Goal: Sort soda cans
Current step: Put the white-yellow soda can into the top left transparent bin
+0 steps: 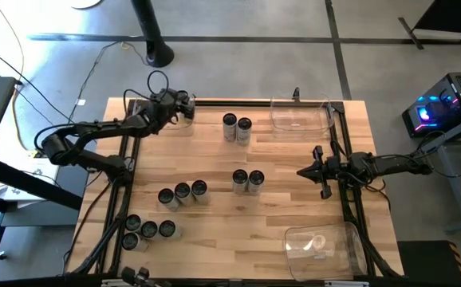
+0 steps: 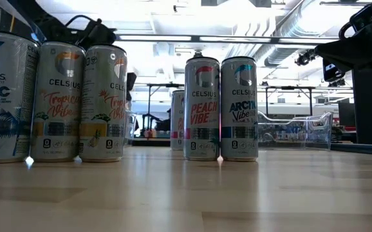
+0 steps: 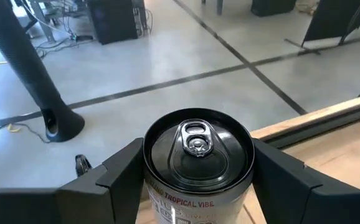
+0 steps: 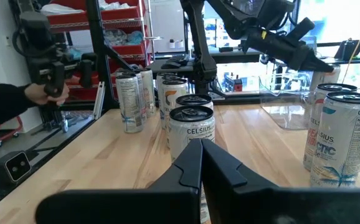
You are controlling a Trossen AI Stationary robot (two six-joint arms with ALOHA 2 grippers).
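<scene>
- The left gripper [image 3: 195,186] is at the far left corner of the surface [image 1: 294,199], its jaws pinching a Tropical Vibe can [image 3: 198,149] from both sides, just below the dark top.
- To do this step well, I judge the can should stay upright and be lowered fully before release (a tilted set-down could tip it).
- The right gripper [image 1: 304,171] waits by the right edge, jaws pressed together, holding nothing.
- The other cans stand on the surface in groups: a far pair [image 1: 236,127], a middle pair [image 1: 248,181], a row of three [image 1: 182,193] and a near-left cluster [image 1: 147,233].
- The far clear bin [image 1: 301,118] and the near clear bin [image 1: 320,247] look to hold no cans.
</scene>
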